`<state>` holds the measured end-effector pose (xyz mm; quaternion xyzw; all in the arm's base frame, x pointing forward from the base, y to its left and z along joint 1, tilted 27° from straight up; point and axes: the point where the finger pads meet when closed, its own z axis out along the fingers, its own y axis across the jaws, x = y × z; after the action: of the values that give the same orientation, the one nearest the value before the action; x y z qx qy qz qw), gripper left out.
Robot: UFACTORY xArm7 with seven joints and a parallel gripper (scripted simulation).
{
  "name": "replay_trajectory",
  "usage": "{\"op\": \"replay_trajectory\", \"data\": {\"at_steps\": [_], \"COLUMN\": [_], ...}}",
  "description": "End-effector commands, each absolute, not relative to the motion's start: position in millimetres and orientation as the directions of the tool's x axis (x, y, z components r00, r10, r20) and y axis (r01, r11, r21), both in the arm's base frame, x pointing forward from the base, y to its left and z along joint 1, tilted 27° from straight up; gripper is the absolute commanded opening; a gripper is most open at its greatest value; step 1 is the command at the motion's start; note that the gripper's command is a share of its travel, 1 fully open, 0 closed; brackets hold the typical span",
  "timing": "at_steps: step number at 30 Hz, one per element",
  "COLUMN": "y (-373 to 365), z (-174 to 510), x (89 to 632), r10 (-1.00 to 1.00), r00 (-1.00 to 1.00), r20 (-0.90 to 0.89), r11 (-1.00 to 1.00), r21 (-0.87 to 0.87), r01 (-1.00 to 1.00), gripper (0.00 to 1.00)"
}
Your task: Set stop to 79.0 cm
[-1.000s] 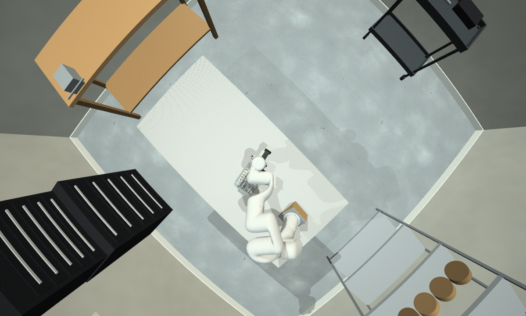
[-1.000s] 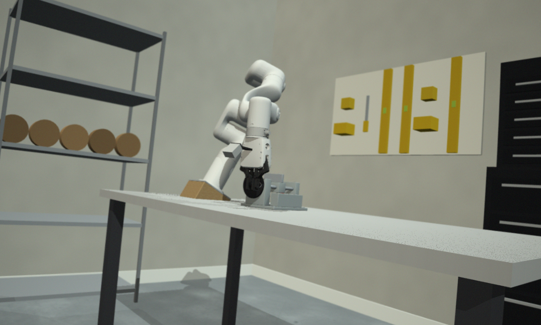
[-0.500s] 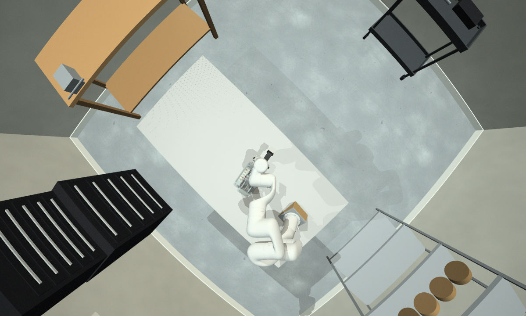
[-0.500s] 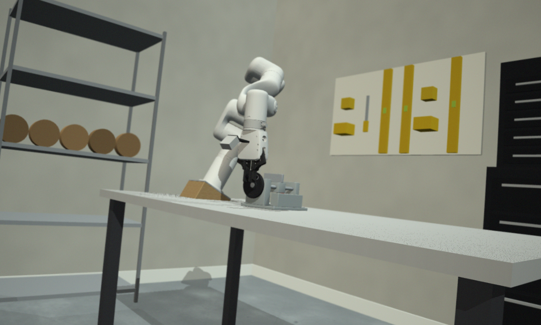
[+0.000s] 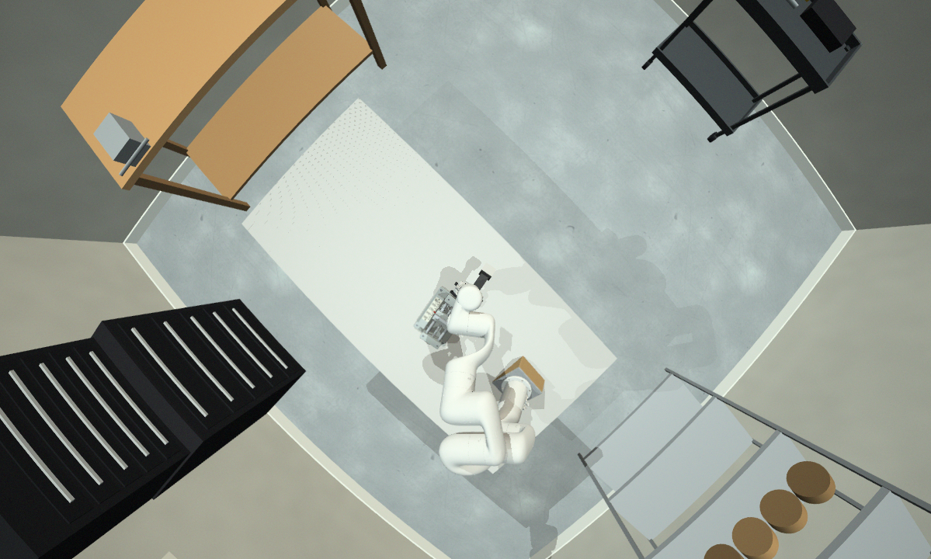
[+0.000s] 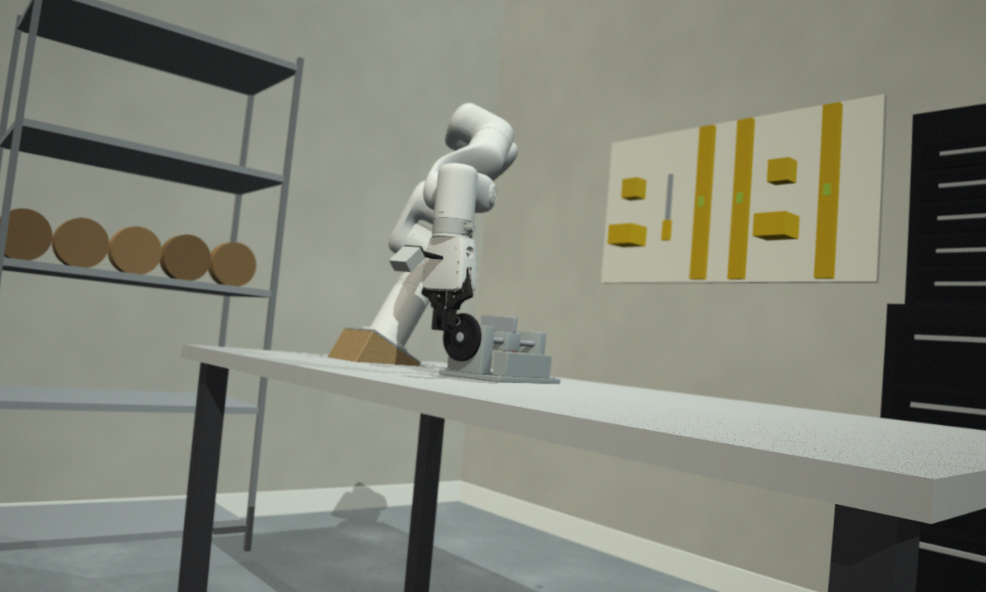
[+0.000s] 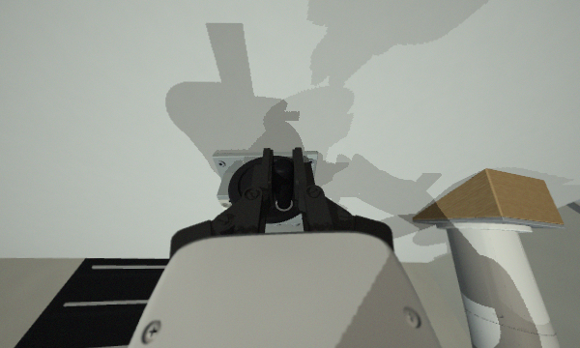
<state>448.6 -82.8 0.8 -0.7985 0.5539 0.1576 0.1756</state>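
Hand: the gripper point(image 6: 448, 324) point(image 7: 282, 160) is closed on the dark knob point(image 7: 283, 181), one finger on either side.
Why so held: the knob sits off the wheel's middle, so carrying it around should turn the wheel; the fingers point down, probably to keep the knob captured as it circles.
Handwheel: just below the fingertips, the black handwheel point(image 6: 470, 345) point(image 7: 239, 186) stands upright on the end of the grey machine point(image 5: 430, 326) point(image 6: 521, 366) point(image 7: 222, 157).
Stop: presumably among the machine's grey blocks, beyond the wheel from the hand; I cannot tell which block, nor whether it is at 79.0 cm.
Next: if short of the mark, more turning; once there, open the fingers and back off without nudging the knob.
Farther out: the arm point(image 5: 470, 410) point(image 6: 474, 140) point(image 7: 493, 280) reaches from a wooden block point(image 5: 532, 372) point(image 6: 367, 345) point(image 7: 527, 198) on the same table point(image 5: 329, 208) point(image 6: 628, 412) point(image 7: 77, 121).
Wrist view only: the knob between the fingers.
Exterior view only: the wheel's upright face and hub.
Top view only: pale markings along the machine, too small to read; the fingertips are hidden.
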Motion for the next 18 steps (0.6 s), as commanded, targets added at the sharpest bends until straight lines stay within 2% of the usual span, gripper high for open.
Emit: {"op": "replay_trajectory", "data": {"at_steps": [1,18], "y": [-85,-76], "z": [-2,-30], "x": [443,430], "r10": [-0.831,-0.831], "r00": [0.338,0.338], "r20": [-0.441,-0.441], "r11": [-0.323,-0.323], "r21": [-0.111,-0.111], "r01": [-0.94,-0.94], "gripper": [0.06,0.06]}}
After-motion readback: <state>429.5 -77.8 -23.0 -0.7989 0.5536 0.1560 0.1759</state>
